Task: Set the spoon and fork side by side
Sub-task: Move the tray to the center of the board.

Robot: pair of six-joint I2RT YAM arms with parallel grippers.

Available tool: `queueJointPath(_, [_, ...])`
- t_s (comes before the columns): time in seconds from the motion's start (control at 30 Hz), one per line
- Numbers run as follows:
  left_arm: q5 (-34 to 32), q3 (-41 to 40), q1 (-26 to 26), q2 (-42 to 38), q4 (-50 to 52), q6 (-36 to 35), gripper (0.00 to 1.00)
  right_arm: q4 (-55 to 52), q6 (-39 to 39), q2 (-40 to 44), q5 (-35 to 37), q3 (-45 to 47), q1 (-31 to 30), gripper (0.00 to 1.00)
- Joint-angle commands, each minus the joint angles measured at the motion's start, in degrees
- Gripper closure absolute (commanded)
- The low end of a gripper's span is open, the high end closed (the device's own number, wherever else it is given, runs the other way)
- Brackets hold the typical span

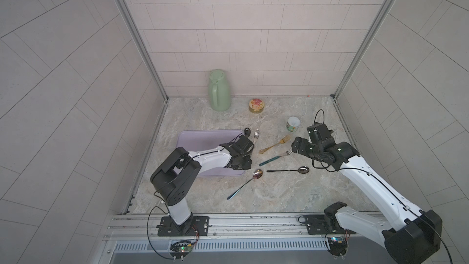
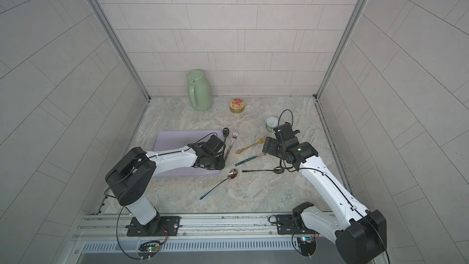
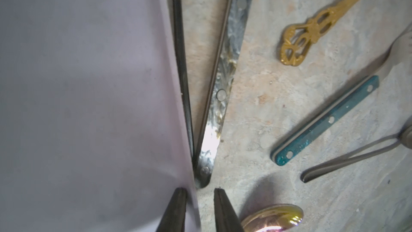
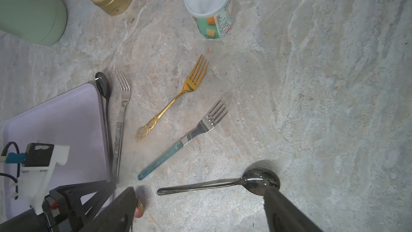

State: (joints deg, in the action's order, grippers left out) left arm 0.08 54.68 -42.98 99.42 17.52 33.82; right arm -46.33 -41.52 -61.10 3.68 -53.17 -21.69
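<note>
Grey tiled walls are enclosing a marbled stone tabletop (image 1: 291,194), where a lavender rectangular plastic tray (image 1: 203,135) is sitting on the left arm's side. Just beside the tray's right rim, a slim black spoon (image 4: 104,90) and a silver fork with a mottled grey handle (image 4: 123,99) are lying side by side, heads pointing toward the back wall. The slim black spoon is running right along the rim, and the two handles are converging at their near ends. The left gripper (image 3: 200,194) is pointing at those handle ends from just short of them. Its fingers (image 3: 223,210) are standing close together with a narrow gap, and I cannot tell whether they are pinching anything. The right gripper (image 4: 199,191) is hanging spread wide and empty over a dark glossy spoon (image 1: 291,170), near a steel fork with a glittery teal handle (image 1: 275,158). A gold fork with an ornate handle (image 1: 275,144) is lying between that teal one and the paired cutlery. An iridescent spoon with a blue handle (image 1: 245,184) is resting near the tray's front corner. A pale green plastic jug (image 1: 219,92), a round gold tin (image 1: 256,105) and a small printed cup (image 1: 293,123) are standing toward the back.
</note>
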Motion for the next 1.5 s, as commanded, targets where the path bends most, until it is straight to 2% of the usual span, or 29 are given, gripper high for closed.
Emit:
queueJointPath(0.0, [2.4,2.0,-2.0,2.4,-1.3,-0.7,0.81,-1.3,1.8,0.0,-1.7,0.2,1.1,0.07])
queueJointPath(0.63, [4.1,17.4,-8.6,13.8,-0.6,-0.9,0.88,-3.6,4.1,-1.7,-5.3,1.9,9.6,0.04])
queueJointPath(1.3, [4.1,25.7,-9.2,20.2,-2.0,5.5,0.88,-3.5,4.4,-3.8,-5.6,2.8,12.0,0.07])
queueJointPath(1.4, [3.9,26.9,-9.2,20.4,-1.0,5.4,0.87,-3.5,4.3,-3.9,-5.7,2.8,12.0,0.07])
queueJointPath(1.47, [3.8,27.5,-9.3,19.5,0.5,4.9,0.8,-3.5,4.2,-4.1,-6.0,2.7,12.0,0.08])
